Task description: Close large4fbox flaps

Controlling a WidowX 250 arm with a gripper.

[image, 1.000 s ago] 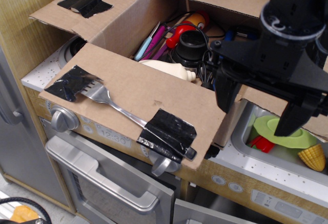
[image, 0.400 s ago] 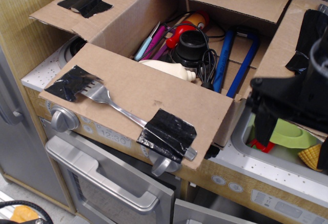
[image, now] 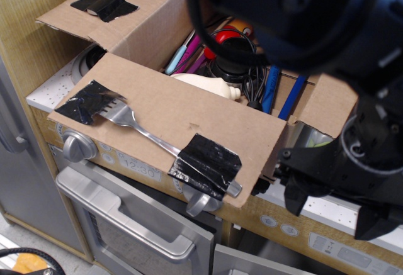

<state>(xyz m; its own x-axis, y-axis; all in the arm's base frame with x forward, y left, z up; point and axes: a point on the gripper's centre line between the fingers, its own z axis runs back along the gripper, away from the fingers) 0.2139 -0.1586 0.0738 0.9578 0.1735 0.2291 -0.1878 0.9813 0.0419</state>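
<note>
The large4fbox [image: 154, 33] stands open on top of the toy oven. Its front flap [image: 189, 108] hangs outward toward me with a metal fork [image: 135, 124] held on by black tape patches. The left flap [image: 94, 7] lies spread out and carries more black tape. Only part of the right flap [image: 332, 105] shows. The back flap is hidden behind my black arm [image: 302, 11]. My gripper [image: 337, 209] is at the lower right, in front of the counter and below the right flap. Its fingers [image: 296, 196] are spread and hold nothing.
Inside the box lie a cream object [image: 211, 85], a black round item with cable [image: 236, 53], blue bars [image: 277, 92] and pens [image: 189, 51]. Below are the oven knobs [image: 79, 146] and door handle [image: 126, 221]. A green item [image: 312, 138] sits in the sink at right.
My gripper has swung from above the box's right side down and to the right, to the counter front. The arm now covers the back flap and most of the right flap.
</note>
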